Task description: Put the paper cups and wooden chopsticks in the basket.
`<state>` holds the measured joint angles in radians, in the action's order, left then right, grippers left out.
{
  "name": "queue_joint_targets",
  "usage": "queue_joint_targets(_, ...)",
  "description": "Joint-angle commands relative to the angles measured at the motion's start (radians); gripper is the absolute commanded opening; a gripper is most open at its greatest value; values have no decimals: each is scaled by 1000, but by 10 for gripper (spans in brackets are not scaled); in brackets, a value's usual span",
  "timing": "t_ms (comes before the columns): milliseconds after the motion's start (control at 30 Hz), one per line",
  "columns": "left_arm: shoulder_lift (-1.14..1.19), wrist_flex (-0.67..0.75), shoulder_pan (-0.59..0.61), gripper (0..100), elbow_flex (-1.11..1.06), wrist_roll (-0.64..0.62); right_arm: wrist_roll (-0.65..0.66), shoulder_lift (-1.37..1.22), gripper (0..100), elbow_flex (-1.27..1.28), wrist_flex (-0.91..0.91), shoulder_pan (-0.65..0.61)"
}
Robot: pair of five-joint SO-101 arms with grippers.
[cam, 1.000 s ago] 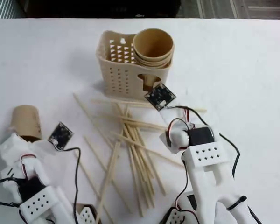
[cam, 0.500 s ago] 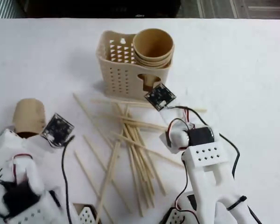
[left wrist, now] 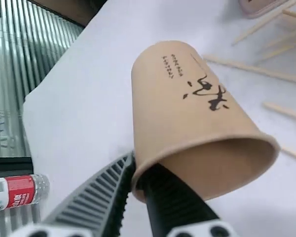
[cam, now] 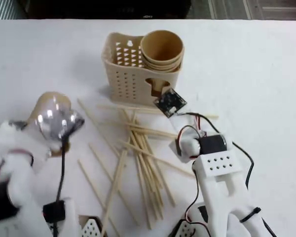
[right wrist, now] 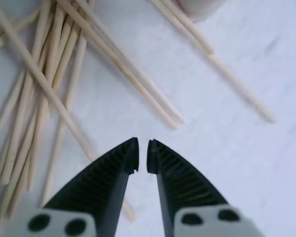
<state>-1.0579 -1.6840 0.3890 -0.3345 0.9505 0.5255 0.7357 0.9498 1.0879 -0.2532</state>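
The white table carries a beige perforated plastic basket at the upper centre of the high view. A stack of brown paper cups stands upright in the basket's right half, mouths up. A loose pile of pale wooden chopsticks lies on the table below the basket. It covers the ground between the two arms and just in front of the basket wall. Most sticks run with their long axis from upper left to lower right or nearly straight down the frame. A few lie crosswise close to the basket.

The single brown paper cup is at the left middle of the high view, partly covered by the left arm. The left hand grips its rim, one finger inside the mouth and one outside. The cup's long axis runs away from the hand, closed base farthest out.

The right hand is above the chopsticks, fingers almost together and holding nothing.
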Motion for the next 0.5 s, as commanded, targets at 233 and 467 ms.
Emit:
queue_joint_targets(233, 398, -86, -395, 21, 525, -267, -11, 22, 45, -5, -24, 8)
queue_joint_targets(467, 549, -2, -607, 21, 674, -402, -11, 22, 45, 6, -33, 4)
